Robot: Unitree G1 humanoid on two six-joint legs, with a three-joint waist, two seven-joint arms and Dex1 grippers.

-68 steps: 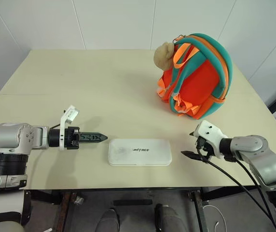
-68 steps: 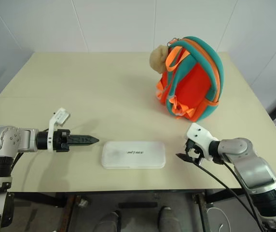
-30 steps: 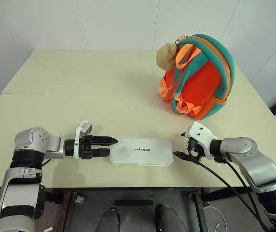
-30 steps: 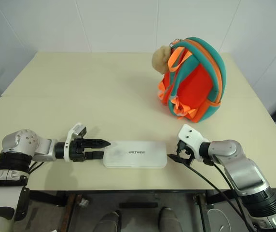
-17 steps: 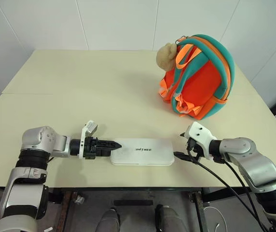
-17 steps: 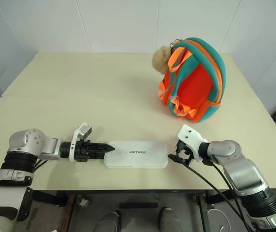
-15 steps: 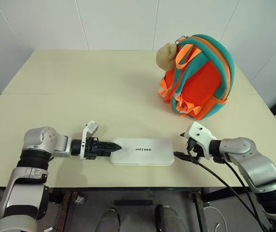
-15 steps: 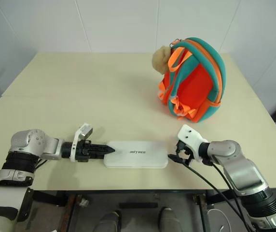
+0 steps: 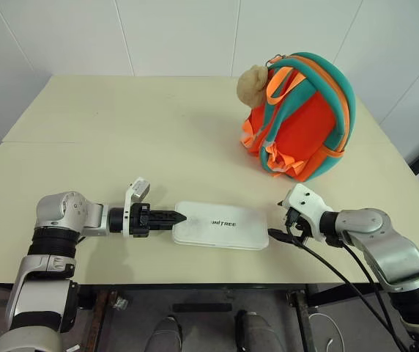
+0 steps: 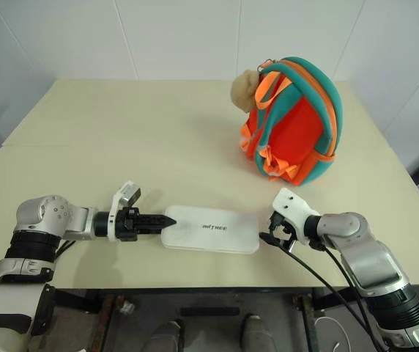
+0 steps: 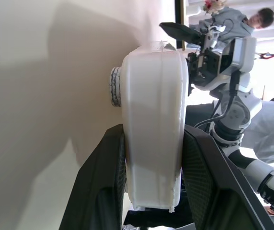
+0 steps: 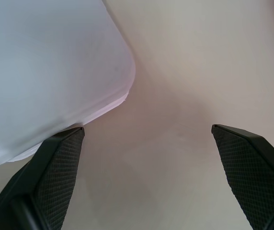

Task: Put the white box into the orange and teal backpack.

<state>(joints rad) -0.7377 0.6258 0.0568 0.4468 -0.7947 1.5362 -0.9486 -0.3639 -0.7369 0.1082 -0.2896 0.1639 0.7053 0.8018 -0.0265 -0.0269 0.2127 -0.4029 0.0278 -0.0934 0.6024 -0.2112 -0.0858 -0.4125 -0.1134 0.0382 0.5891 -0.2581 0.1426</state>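
silver arms, white wrists, black ribbed fingers (image 11: 103, 191), black cables.

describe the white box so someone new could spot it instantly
On the beige table, look at the near edge, well in front of the upright orange and teal backpack. The flat, thin white rectangular box lies between the two grippers, its end clamped in the left gripper. It alone is white, with small dark lettering.

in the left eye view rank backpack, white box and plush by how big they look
1. orange and teal backpack
2. white box, though it lies nearer the camera
3. beige plush, clearly smallest
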